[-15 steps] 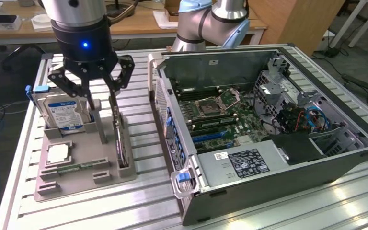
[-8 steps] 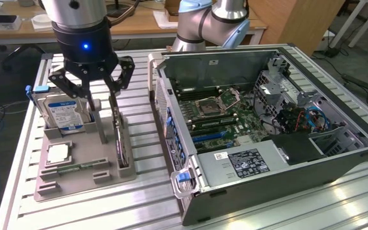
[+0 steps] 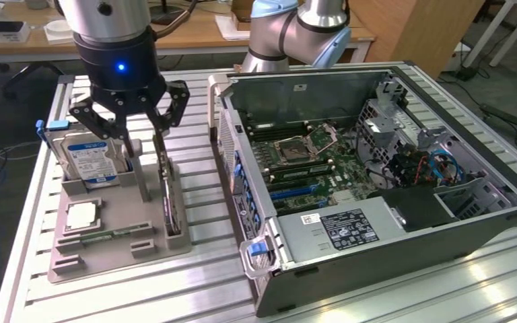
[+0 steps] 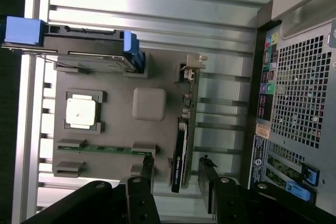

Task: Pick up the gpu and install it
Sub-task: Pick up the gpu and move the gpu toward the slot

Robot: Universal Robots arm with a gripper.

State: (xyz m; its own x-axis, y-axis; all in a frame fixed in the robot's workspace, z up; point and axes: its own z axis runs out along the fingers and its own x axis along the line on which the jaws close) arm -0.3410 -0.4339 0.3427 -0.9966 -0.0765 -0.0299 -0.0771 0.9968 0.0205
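The gripper (image 3: 155,171) (image 4: 178,174) hangs part open over a grey moulded plastic holder (image 3: 106,259) (image 4: 115,127), with one black finger on each side of the gpu (image 3: 170,202) (image 4: 180,153). The wrist view shows a gap at both fingers, so nothing is grasped.

The gpu is a thin, flat, dark card. It stands on edge in a slot along the holder's side at the exterior view's right, and its silvery bracket (image 4: 193,62) is at the far end.

At the exterior view's left a thick silver hard drive (image 3: 86,158) (image 4: 86,56) stands upright. It has a blue and white label whose print is too small to read. Nearer in the holder lie a square metal CPU (image 3: 81,215) (image 4: 81,111) and a narrow green memory stick (image 3: 106,235) (image 4: 105,148).

At the exterior view's right an open dark metal case (image 3: 402,235) (image 4: 302,93) lies on the ribbed aluminium tabletop (image 3: 474,282) (image 4: 157,3). Inside it is a green board (image 3: 303,155), and a black label (image 3: 344,229) there cannot be read.
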